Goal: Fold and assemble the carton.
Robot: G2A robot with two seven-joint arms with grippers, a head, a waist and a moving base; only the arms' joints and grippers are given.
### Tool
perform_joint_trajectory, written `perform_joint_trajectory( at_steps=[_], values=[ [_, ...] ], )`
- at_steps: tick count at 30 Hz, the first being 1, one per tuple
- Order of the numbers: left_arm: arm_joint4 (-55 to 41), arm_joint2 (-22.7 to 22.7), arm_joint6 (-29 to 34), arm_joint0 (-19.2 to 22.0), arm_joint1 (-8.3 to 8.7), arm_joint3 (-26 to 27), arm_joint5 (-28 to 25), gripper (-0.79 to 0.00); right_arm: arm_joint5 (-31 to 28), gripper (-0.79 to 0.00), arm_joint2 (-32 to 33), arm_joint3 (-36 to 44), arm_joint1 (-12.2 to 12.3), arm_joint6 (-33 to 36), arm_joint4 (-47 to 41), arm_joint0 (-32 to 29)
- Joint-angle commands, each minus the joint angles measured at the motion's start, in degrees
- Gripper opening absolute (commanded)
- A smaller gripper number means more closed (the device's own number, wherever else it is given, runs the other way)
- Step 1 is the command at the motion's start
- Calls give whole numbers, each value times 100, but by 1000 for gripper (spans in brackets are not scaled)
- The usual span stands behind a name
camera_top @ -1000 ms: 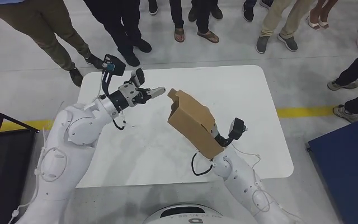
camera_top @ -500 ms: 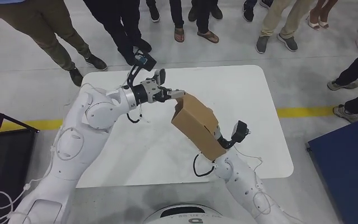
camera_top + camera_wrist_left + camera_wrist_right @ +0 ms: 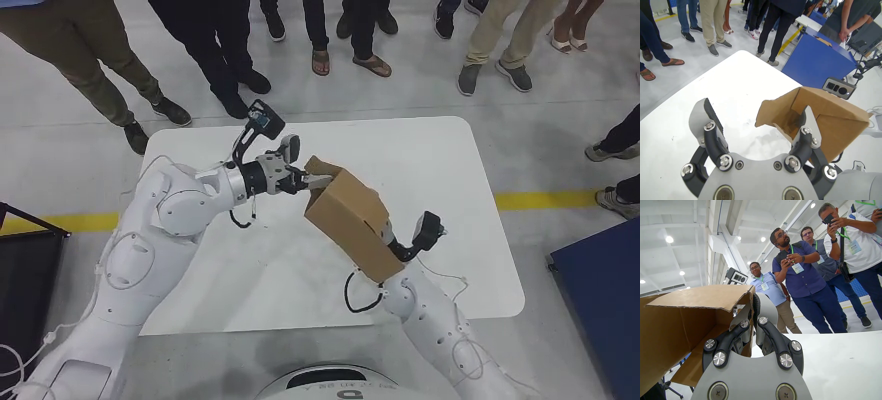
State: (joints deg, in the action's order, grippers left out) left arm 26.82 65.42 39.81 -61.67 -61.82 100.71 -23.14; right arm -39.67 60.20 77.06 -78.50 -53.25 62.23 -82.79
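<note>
A brown cardboard carton (image 3: pixel 352 220) hangs tilted above the white table (image 3: pixel 460 180), its open end toward the left arm. My right gripper (image 3: pixel 388 240) is shut on the carton's wall (image 3: pixel 751 311) at the near end, one finger inside and one outside. My left gripper (image 3: pixel 308 180) is open at the carton's far open end. One of its fingers (image 3: pixel 807 118) sits inside the opening against a folded flap (image 3: pixel 770 111); the other finger (image 3: pixel 706 111) stands free over the table.
The table's corners and front edge (image 3: pixel 330 325) are bare. A blue bin (image 3: pixel 600 290) stands on the floor right of the table. Several people stand around the far side.
The left arm moved a short way over and down to the carton, and one finger has gone into the open end. The carton tilted slightly in the right gripper.
</note>
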Motion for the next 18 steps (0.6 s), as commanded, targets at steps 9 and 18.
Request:
perform_joint_trajectory(
  at_steps=[9, 18],
  values=[
    [-109, 227, -171, -93, 25, 63, 38, 0, 61, -785, 11, 92, -6, 2, 8, -10],
    [-2242, 385, -267, -401, 3, -278, -312, 0, 34, -785, 4, 160, -8, 217, -127, -28]
  ],
)
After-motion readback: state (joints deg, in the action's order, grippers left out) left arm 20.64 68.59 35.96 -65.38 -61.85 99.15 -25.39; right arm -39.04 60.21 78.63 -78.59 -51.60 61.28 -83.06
